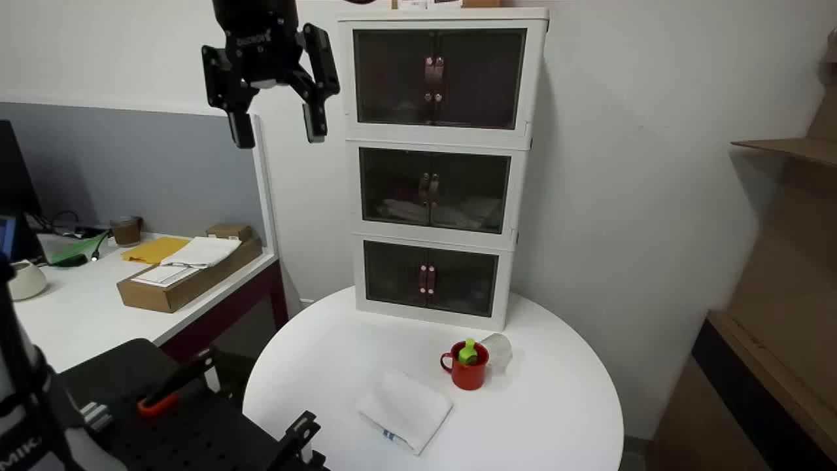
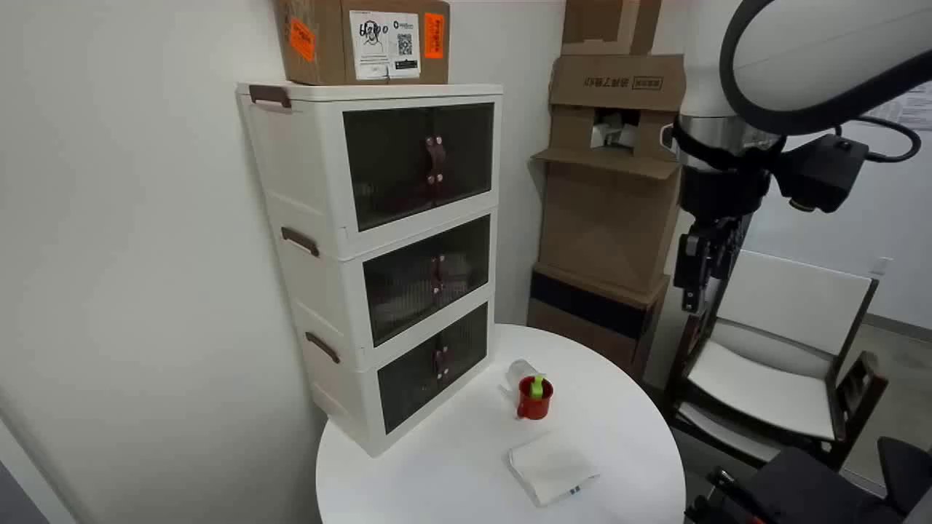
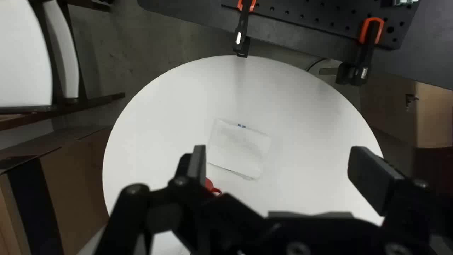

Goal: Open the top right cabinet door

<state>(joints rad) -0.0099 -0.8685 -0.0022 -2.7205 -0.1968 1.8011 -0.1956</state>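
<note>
A white three-tier cabinet (image 1: 444, 135) with dark see-through doors stands on a round white table; it also shows in an exterior view (image 2: 306, 175). The top right door (image 1: 482, 78) is shut, in both exterior views (image 2: 466, 153). Its brown strap handle (image 1: 439, 78) sits at the middle seam, beside the left door's handle (image 1: 429, 78). My gripper (image 1: 280, 134) points down, open and empty, high above the table and apart from the cabinet. It also shows in an exterior view (image 2: 695, 291). In the wrist view its spread fingers (image 3: 283, 163) face the table; the cabinet doors are not visible there.
A red mug (image 1: 468, 374) with a green item inside, a clear cup (image 1: 498, 350) and a folded white cloth (image 1: 407, 409) lie on the table (image 1: 543, 418). A cardboard box (image 2: 397, 44) sits on the cabinet. Cardboard boxes (image 2: 611, 218) and a chair (image 2: 772, 378) stand nearby.
</note>
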